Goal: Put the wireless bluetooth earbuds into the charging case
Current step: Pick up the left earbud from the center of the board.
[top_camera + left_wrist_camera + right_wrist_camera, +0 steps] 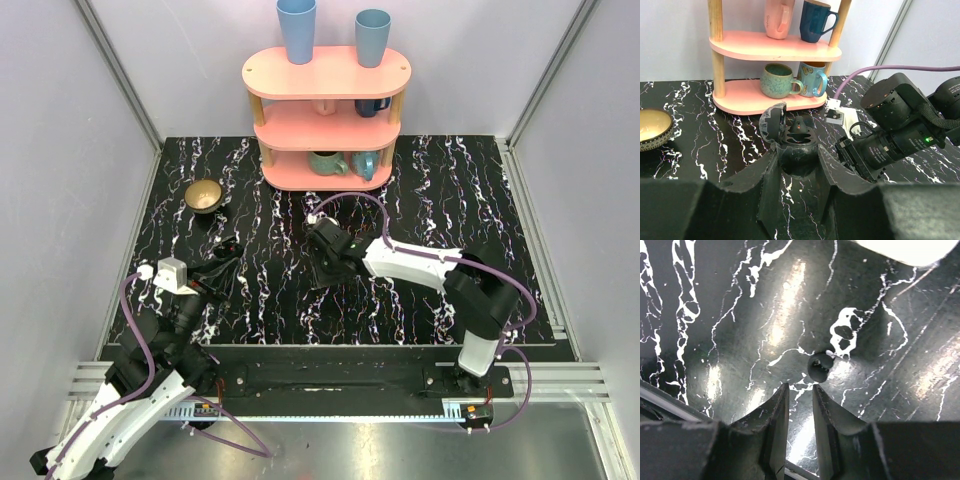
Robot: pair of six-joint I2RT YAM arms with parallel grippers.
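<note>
Right pincer barely parted, empty — dark earbud just ahead; left pincer flanks open charging case, grip unclear.

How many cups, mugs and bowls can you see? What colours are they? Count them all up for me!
Tall cups: 2, both light blue
Mugs: 4, made up of the pink mug, dark blue mug, green mug and light blue mug
Bowl: 1, gold
Total: 7
</note>
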